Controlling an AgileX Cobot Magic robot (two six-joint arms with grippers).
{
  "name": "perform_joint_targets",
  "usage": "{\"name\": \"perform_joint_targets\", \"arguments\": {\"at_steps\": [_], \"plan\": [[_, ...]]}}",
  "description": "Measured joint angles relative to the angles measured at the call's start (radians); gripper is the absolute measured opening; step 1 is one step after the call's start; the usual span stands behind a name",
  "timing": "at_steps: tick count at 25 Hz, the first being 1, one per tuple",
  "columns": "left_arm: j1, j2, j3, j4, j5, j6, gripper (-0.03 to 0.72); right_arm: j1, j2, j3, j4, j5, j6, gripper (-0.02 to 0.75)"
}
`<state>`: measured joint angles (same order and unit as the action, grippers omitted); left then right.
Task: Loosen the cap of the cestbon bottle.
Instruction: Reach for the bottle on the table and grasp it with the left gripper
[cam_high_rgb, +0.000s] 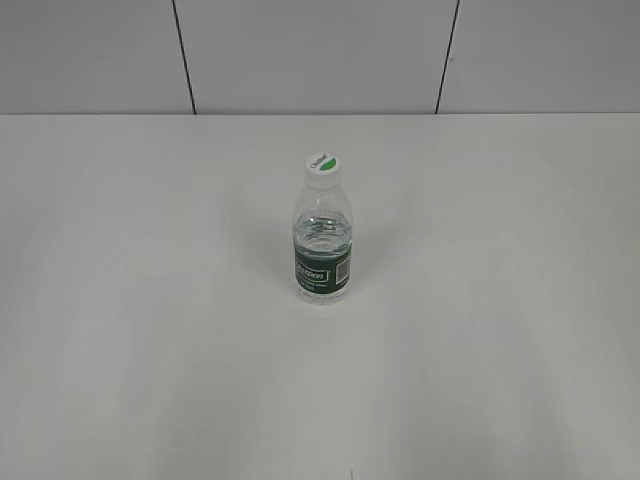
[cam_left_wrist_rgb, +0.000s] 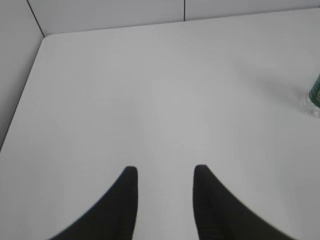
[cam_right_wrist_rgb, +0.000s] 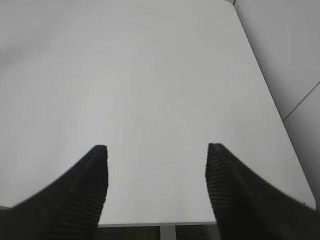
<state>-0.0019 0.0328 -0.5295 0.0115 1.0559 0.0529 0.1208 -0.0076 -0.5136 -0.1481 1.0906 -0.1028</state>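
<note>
The cestbon bottle (cam_high_rgb: 322, 245) stands upright at the middle of the white table, clear plastic with a dark green label. Its white cap (cam_high_rgb: 321, 163), marked with a green half-circle, sits on top. Neither arm shows in the exterior view. In the left wrist view my left gripper (cam_left_wrist_rgb: 165, 171) is open over bare table, and only a sliver of the cestbon bottle (cam_left_wrist_rgb: 315, 97) shows at the right edge, far from the fingers. My right gripper (cam_right_wrist_rgb: 157, 148) is open wider, with nothing between its ribbed fingers; no bottle shows in that view.
The white table (cam_high_rgb: 150, 300) ends at a grey panelled wall (cam_high_rgb: 320, 50) at the back. The left wrist view shows the table's left rear corner (cam_left_wrist_rgb: 45, 37). The right wrist view shows the table's near edge (cam_right_wrist_rgb: 160, 224) and its right edge (cam_right_wrist_rgb: 270, 95).
</note>
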Motion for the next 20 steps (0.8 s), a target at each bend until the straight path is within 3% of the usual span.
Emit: {"name": "perform_joint_targets", "arguments": {"at_steps": [8, 20], "plan": [[0.0, 0.166, -0.027, -0.006, -0.312, 0.0, 0.24, 0.0, 0.0, 0.0, -0.006, 0.0, 0.001, 0.473], [-0.001, 0.703, -0.027, -0.011, -0.998, 0.0, 0.24, 0.0, 0.0, 0.0, -0.006, -0.001, 0.002, 0.473]]}}
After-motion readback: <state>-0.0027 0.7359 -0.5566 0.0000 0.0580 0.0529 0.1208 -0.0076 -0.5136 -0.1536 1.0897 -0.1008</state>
